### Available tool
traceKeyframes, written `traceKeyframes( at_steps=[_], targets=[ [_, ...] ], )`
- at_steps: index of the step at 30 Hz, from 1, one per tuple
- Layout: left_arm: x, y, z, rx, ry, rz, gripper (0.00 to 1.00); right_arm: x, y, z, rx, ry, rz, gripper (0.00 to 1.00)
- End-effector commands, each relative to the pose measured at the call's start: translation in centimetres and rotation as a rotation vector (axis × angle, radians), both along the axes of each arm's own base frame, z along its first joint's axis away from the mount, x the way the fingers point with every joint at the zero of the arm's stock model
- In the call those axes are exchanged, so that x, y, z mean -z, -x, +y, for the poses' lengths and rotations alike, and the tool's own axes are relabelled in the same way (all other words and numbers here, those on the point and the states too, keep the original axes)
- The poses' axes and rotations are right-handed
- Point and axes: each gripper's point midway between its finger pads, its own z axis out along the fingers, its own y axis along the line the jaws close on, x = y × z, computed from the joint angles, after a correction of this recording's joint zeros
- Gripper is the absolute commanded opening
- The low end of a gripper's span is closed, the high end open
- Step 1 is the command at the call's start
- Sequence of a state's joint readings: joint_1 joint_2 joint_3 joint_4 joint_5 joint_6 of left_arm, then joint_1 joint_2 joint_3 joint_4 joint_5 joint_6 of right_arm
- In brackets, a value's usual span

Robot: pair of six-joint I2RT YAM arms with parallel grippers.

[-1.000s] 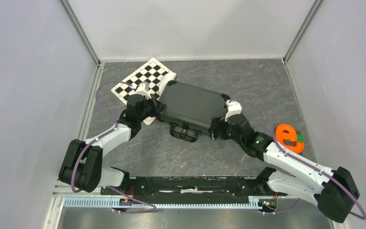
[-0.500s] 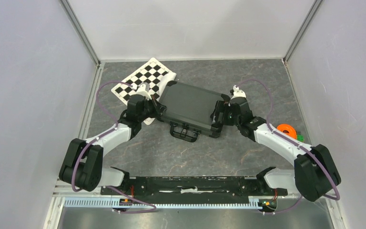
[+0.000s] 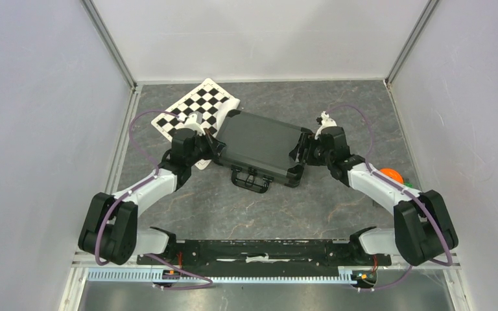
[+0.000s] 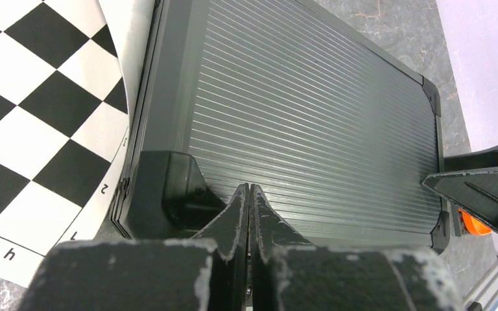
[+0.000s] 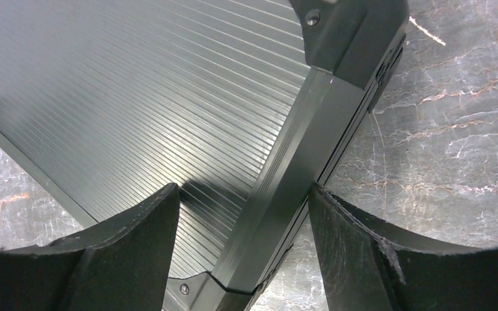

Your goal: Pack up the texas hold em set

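Black ribbed briefcase-style case (image 3: pixel 259 139) is closed and flat on the grey marbled table (image 3: pixel 337 110). Its left end overlaps the black-and-white checkered board (image 3: pixel 194 107), and the handle (image 3: pixel 251 179) faces the arm bases. Left gripper (image 4: pixel 248 194): jaws pressed fully together, tips at the lid beside the left corner cap. Right gripper (image 5: pixel 245 194): jaws wide, straddling the case's right edge, not clamped.

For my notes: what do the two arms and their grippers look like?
Both arms have white link shells between bulky black joints: left arm, right arm. A thin purple cable loops along each. The left gripper and right gripper have matte black wedge-shaped fingers, scuffed pale along the edges.
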State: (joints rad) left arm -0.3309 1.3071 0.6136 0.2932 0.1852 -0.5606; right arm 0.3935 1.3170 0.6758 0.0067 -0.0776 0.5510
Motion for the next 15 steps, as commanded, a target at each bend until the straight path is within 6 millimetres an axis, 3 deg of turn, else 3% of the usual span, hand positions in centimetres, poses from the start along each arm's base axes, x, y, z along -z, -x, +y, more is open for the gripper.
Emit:
traceKeyframes(
  at_steps=[1, 4, 10, 15],
  targets=[
    [-1.6, -0.3, 0.4, -0.005, -0.005, -0.065, 0.02, 3.4, 0.5, -2.2, -0.069, 0.147, 0.088, 0.79],
    [-2.8, -0.1, 0.4, -0.006, 0.006, -0.095, 0.02, 3.6, -0.5, -2.7, -0.137, 0.190, 0.098, 0.89],
    [-5.2, 0.2, 0.5, -0.006, 0.027, -0.157, 0.02, 4.6, -3.6, -0.1, -0.388, 0.241, 0.122, 0.89],
    [-7.7, 0.8, 0.7, -0.007, 0.050, -0.223, 0.02, 4.8, -4.9, 3.1, -0.631, 0.222, 0.077, 0.91]
  ],
)
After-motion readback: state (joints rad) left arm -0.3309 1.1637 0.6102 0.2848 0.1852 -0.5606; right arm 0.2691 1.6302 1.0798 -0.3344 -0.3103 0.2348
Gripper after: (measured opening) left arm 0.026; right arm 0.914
